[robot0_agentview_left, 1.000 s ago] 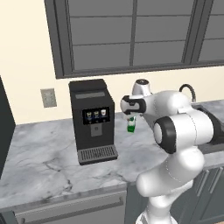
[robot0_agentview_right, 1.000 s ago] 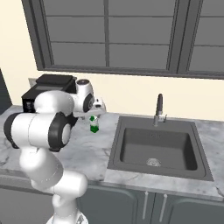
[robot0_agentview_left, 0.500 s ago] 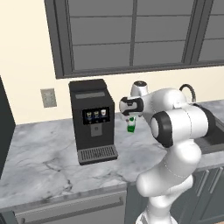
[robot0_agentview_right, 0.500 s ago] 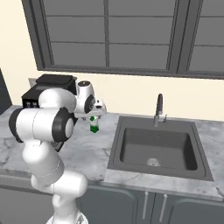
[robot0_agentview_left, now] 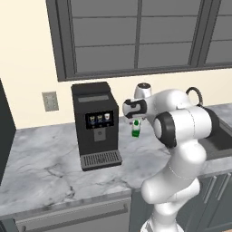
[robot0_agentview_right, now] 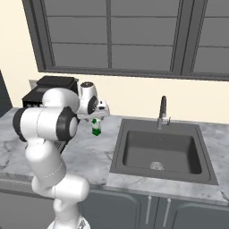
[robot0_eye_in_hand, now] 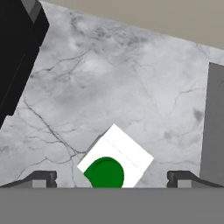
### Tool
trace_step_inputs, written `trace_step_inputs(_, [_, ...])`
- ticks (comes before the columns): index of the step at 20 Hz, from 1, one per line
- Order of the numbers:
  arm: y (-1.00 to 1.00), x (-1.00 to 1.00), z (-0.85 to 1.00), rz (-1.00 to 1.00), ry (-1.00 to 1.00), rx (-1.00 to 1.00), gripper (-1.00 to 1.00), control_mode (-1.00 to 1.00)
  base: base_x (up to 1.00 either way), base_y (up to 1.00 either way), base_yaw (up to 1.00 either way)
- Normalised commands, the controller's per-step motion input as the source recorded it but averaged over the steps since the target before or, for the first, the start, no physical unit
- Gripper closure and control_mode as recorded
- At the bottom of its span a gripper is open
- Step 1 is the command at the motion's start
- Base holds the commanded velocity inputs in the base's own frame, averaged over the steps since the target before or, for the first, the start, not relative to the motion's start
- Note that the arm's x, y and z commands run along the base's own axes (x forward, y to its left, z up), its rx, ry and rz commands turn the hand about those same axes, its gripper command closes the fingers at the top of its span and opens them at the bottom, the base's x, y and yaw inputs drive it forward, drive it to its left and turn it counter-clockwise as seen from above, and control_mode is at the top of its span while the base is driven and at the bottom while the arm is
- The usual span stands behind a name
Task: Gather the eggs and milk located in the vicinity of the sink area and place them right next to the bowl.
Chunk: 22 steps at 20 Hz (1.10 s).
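Left base view, left to right: wall outlet (robot0_agentview_left: pixel 50 101) on the cream wall, then the black coffee machine (robot0_agentview_left: pixel 96 124) standing on the grey marble table (robot0_agentview_left: pixel 41 154). Just right of the machine is the milk (robot0_agentview_left: pixel 135 128), upright on the table, green part at the bottom. The fingers (robot0_agentview_left: pixel 136 118) hang directly above the carton, pointing down at it. The white arm runs from there to the lower right. The sink (robot0_agentview_left: pixel 216 138) is only a dark edge at the far right.

Right base view: coffee machine (robot0_agentview_right: pixel 49 87) mostly hidden behind the arm at left. Milk (robot0_agentview_right: pixel 95 128) sits just right of the arm, under the fingers (robot0_agentview_right: pixel 95 118), between the machine and the sink (robot0_agentview_right: pixel 161 152). The sink is a dark grey basin with a round drain, and the faucet (robot0_agentview_right: pixel 163 112) stands at its back rim. Milk and sink are near but apart.

Hand view: black corner of the coffee machine (robot0_eye_in_hand: pixel 17 57) at upper left, marble table (robot0_eye_in_hand: pixel 122 83) across the middle. The milk (robot0_eye_in_hand: pixel 114 162) is seen from above, white top with a green round cap, sitting low centre. One fingertip (robot0_eye_in_hand: pixel 41 178) is at its left, the other at its right, both well clear of the carton. Fingers are spread wide, gripping nothing. The sink edge (robot0_eye_in_hand: pixel 214 127) is at far right.

No egg or bowl that I can make out.
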Motion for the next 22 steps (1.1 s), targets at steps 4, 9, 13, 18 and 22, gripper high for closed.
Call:
trace_step_inputs(4, [0.0,0.03,-0.14,0.0,0.01,0.0,-1.0,-1.0,0.0,0.0,0.0])
trace_step_inputs(9, [0.0,0.02,-0.29,0.0,0.0,0.0,-1.0,-1.0,0.0,0.0,0.0])
trace_step_inputs(13, [0.0,0.0,-0.16,0.0,0.0,0.0,-1.0,-1.0,0.0,0.0,0.0])
trace_step_inputs(18, [0.0,0.0,-0.02,0.0,0.01,0.0,-1.0,-1.0,0.0,0.0,0.0])
trace_step_inputs(22, [0.0,0.0,0.0,0.0,0.0,0.0,1.0,-1.0,0.0,0.0,0.0])
